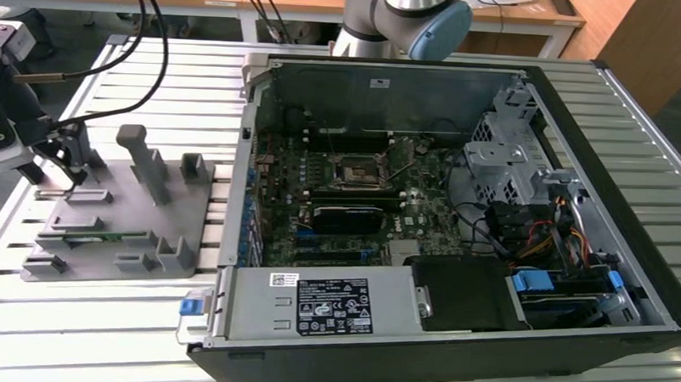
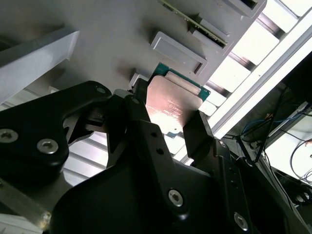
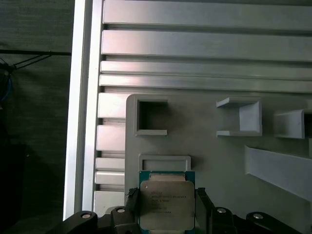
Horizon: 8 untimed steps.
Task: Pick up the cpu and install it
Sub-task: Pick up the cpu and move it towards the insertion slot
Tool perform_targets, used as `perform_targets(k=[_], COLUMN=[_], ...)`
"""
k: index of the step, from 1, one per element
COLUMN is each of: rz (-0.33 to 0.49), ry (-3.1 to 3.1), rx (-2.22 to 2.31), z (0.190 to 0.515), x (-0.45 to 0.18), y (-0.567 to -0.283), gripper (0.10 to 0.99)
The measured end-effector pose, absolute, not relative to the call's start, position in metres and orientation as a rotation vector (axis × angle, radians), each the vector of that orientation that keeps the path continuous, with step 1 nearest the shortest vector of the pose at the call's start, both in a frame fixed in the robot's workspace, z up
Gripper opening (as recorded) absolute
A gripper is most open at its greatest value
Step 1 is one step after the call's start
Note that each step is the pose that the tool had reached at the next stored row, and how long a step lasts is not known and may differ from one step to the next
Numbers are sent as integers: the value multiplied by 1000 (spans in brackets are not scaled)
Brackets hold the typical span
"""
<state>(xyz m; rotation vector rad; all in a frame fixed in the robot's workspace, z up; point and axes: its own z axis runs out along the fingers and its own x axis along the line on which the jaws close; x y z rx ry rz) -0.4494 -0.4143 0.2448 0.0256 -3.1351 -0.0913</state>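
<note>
The cpu (image 3: 166,201) is a flat square chip with a silver top and a thin green rim. In both wrist views it sits between my gripper's black fingers (image 3: 202,202), which press against two opposite edges. My gripper (image 3: 166,207) is shut on the cpu (image 2: 171,105) over the grey fixture plate (image 3: 214,165), just beside a shallow rectangular holder. In the exterior view my gripper (image 1: 58,174) hangs over the far corner of that plate (image 1: 124,226), at the exterior view's left. The motherboard's cpu socket (image 1: 356,170) lies in the open computer case (image 1: 430,220), well to the right.
The grey plate carries upright posts (image 1: 138,154) and slots, one holding a green-edged memory stick (image 1: 90,233). Everything rests on a slatted aluminium table (image 1: 109,310). Inside the case are a black heatsink block (image 1: 345,217), a drive cage (image 1: 512,154), cables and a power supply (image 1: 325,305).
</note>
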Motion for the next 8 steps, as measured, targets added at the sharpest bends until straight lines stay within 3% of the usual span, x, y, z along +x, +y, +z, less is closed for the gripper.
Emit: perform_targets(k=[8], rz=[-91], ry=[-3135], rx=[26], z=[248], x=[-449], y=[-414], gripper=[541])
